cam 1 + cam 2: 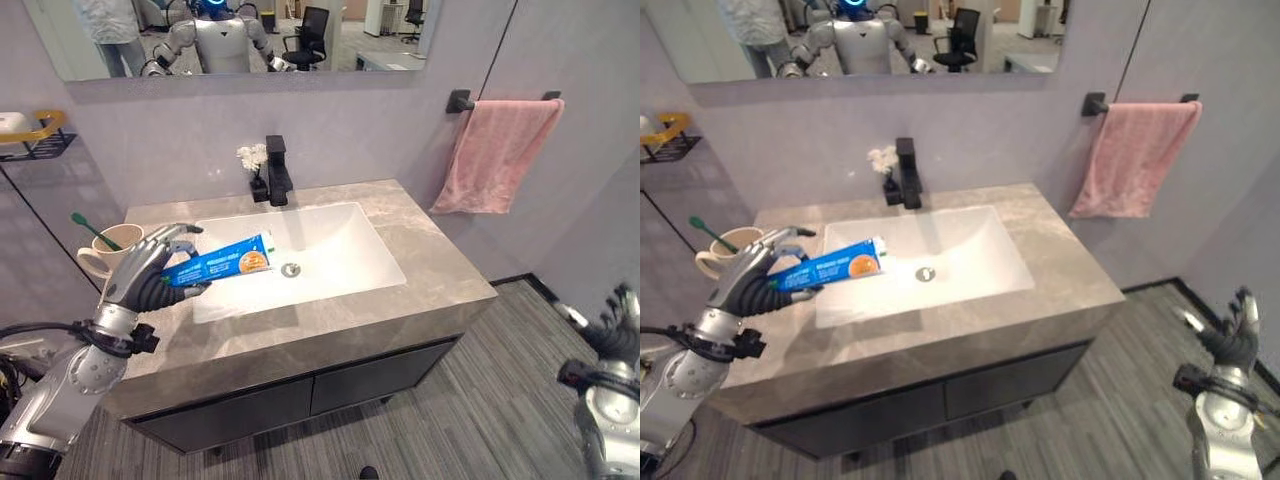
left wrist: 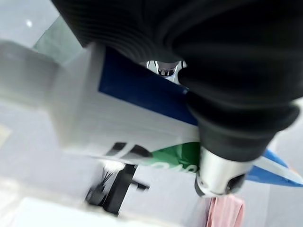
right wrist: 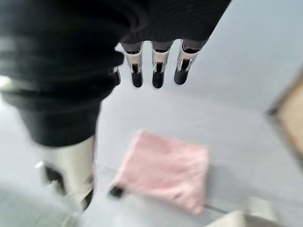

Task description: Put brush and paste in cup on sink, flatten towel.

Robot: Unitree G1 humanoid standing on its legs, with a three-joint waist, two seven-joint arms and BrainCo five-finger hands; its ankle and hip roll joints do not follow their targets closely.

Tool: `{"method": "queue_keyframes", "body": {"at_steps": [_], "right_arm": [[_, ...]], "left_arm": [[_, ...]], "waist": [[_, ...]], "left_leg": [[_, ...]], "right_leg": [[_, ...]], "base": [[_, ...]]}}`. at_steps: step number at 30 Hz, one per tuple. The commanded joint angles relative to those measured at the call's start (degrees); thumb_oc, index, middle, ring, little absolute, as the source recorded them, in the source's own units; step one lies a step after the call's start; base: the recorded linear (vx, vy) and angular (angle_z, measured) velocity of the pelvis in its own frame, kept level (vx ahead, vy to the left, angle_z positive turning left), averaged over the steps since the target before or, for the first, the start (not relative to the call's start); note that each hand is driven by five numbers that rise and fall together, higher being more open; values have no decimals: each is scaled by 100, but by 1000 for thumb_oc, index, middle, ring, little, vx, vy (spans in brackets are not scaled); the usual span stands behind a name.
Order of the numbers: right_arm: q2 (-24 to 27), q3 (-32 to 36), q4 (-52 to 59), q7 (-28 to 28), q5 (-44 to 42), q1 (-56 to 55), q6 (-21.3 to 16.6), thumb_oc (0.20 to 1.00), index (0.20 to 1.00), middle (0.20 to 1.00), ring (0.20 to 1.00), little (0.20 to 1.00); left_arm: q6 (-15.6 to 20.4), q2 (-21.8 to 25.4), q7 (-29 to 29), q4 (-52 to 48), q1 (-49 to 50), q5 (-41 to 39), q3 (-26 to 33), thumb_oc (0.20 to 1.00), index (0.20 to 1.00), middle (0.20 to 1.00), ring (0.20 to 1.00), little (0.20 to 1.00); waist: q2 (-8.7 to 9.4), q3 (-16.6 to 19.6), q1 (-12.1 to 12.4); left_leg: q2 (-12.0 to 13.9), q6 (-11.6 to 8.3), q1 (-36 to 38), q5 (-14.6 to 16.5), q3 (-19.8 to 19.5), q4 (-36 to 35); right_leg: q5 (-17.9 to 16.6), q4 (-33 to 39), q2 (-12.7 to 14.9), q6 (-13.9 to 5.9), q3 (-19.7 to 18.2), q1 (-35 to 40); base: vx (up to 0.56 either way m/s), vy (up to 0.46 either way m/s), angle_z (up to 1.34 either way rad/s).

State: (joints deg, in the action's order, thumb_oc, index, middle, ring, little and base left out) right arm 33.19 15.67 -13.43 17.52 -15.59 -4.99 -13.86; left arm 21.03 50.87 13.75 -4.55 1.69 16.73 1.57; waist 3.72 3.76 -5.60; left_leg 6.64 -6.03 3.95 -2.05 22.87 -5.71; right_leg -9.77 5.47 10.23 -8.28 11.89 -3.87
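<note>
While the left robot hand (image 1: 150, 270) sits over the grey stone counter (image 1: 420, 250) at the sink's left edge, we note its fingers curled round the blue toothpaste tube with orange-white print (image 1: 222, 262), gripped at the cap end, tail end jutting out over the white rectangular basin (image 1: 330, 245). Beige ceramic cup (image 1: 100, 255) stands just beside that hand, wall-side, w/ a green-handled toothbrush (image 1: 92, 230) already leaning in it. Right robot hand (image 1: 1230, 335) hangs low, well apart from the counter, fingers straight, holding nothing. Pink terry towel (image 1: 500, 150) hangs bunched and skewed on the black wall bar (image 1: 460, 100).

Handling, our est.: tube light, soft-walled, slick; squeeze gently, hold mid-body, not near cap, so it won't pivot. Cup prob. tips easily; lower tube in upright. Towel limp; take hem corners, pull outwards.
</note>
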Motion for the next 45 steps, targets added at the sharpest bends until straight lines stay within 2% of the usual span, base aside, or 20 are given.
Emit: {"method": "queue_keyframes", "body": {"at_steps": [1,5,6,7,9,11,12,13,15,18,20,25,37,45], "right_arm": [[741,-302,631,-139,305,837,-341,1000,1000,1000,1000,1000],[834,-1122,958,-457,27,1569,-400,1000,1000,1000,1000,1000],[837,-1131,946,-459,21,1593,-401,1000,1000,1000,1000,1000],[815,-1614,999,-591,-35,1993,-323,1000,1000,1000,1000,1000],[778,-2037,899,-516,188,2481,-194,1000,1000,1000,1000,1000],[431,-2409,679,-293,334,2933,-63,1000,1000,1000,1000,1000],[414,-2433,646,-270,348,2980,-65,1000,1000,1000,1000,1000],[92,-2831,626,-318,334,3340,-7,1000,1000,1000,1000,1000],[-31,-3037,656,-413,239,3519,5,1000,1000,1000,1000,1000],[-677,-3800,850,-836,-724,4156,-99,1000,1000,1000,1000,1000],[-757,-3880,919,-901,-879,4232,-137,1000,1000,1000,1000,1000],[-1385,-4228,1273,-1194,-1791,4543,-367,1000,1000,1000,1000,1000],[-2119,-4861,1739,-1517,-2747,5060,-496,1000,1000,1000,1000,1000],[-2555,-5033,1684,-1471,-3012,5283,-540,1000,1000,1000,1000,1000]], "left_arm": [[117,185,414,-299,-969,3,203,200,200,200,200,200],[87,322,519,-313,-1435,71,-48,200,200,200,200,200],[88,324,523,-307,-1442,73,-40,200,200,200,200,200],[51,336,577,-304,-1642,71,-153,200,200,200,200,200],[-6,354,658,-261,-1859,87,-226,200,200,200,200,200],[-83,320,766,-235,-2131,127,-337,200,200,200,200,200],[-90,332,777,-220,-2154,133,-343,200,200,200,200,200],[-156,322,872,-218,-2448,172,-430,200,200,200,200,200],[-175,331,912,-212,-2614,179,-472,200,200,200,200,200],[-299,319,1134,-105,-3211,191,-763,200,200,200,200,200],[-319,320,1152,-92,-3283,213,-800,200,200,200,200,200],[-341,372,1270,-87,-3601,320,-1016,200,200,200,200,200],[-347,365,1382,-168,-3751,407,-1331,200,200,200,200,200],[-343,189,1341,-225,-3614,370,-1487,200,200,200,200,200]], "waist": [[-112,43,44],[-95,77,153],[-90,66,146],[-79,87,216],[-83,86,260],[-108,101,329],[-101,86,319],[-111,90,380],[-109,65,392],[-115,48,478],[-111,49,485],[-121,57,554],[-77,102,680],[-23,116,756]], "left_leg": [[206,-62,-132,11,-649,71],[221,-79,-86,22,-661,71],[215,-74,-101,-8,-660,71],[223,-76,-79,-14,-679,71],[226,-79,-55,-15,-694,71],[223,-78,-30,-20,-715,71],[224,-79,-28,-19,-715,71],[221,-79,-22,-34,-722,71],[217,-81,-19,-44,-726,71],[217,-85,3,-38,-756,71],[205,-76,-24,-68,-767,71],[182,-65,-32,-72,-820,71],[133,-47,-34,-72,-856,71],[133,-38,-46,-66,-861,71]], "right_leg": [[88,-85,294,-417,265,327],[152,-101,287,-400,305,408],[129,-95,292,-390,305,396],[159,-105,290,-368,323,443],[192,-121,285,-350,355,482],[213,-130,290,-340,392,537],[214,-129,290,-339,392,540],[222,-136,297,-322,417,555],[227,-136,294,-313,428,568],[271,-180,306,-294,490,603],[258,-183,316,-281,495,587],[292,-196,356,-274,569,641],[286,-180,412,-266,649,694],[294,-165,398,-247,657,694]], "base": [[-30,0,5],[-1,0,1],[-8,-5,6],[-22,-5,10],[6,-2,10],[14,5,8],[0,6,10],[-5,1,8],[-7,0,7],[1,-5,10],[4,5,11],[7,9,10],[1,1,1],[0,0,0]]}}
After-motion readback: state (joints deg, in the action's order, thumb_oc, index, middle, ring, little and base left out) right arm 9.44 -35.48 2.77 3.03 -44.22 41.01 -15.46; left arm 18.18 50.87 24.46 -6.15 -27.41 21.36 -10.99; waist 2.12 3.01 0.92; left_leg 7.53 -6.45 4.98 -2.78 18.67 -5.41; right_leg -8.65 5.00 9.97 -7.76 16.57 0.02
